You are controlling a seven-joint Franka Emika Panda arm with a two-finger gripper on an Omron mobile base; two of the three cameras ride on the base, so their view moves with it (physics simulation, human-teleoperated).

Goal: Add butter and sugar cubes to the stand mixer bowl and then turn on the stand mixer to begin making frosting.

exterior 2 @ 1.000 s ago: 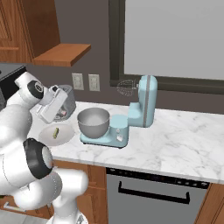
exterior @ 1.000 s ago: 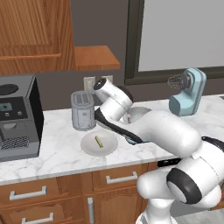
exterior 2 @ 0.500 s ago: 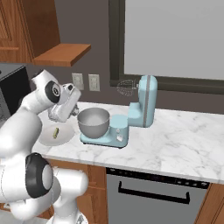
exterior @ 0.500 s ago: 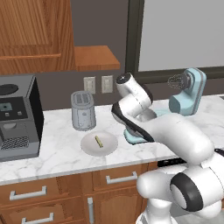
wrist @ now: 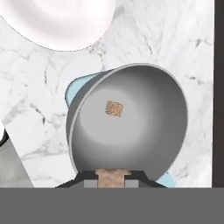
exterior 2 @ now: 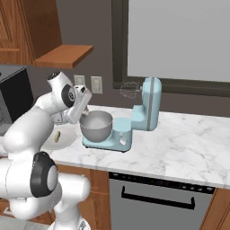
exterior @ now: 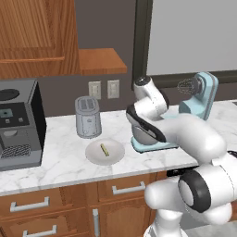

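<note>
Sugar cube (wrist: 113,177), tan, sits pinched between the narrow tips of the gripper (wrist: 113,175) at the near rim of the bowl (wrist: 144,131); a second cube (wrist: 114,108) lies on the bowl's steel floor; the bowl rests on the blue base of the mixer (exterior 2: 146,110), whose head is tilted up with the whisk (exterior 2: 129,88) clear above; beside the bowl on the marble table (exterior: 60,157) lies a pale plate (exterior: 115,155) carrying the butter (exterior: 104,149); behind the plate stands a grey toaster (exterior: 88,117); a black coffee machine (exterior: 18,125) stands far left.
</note>
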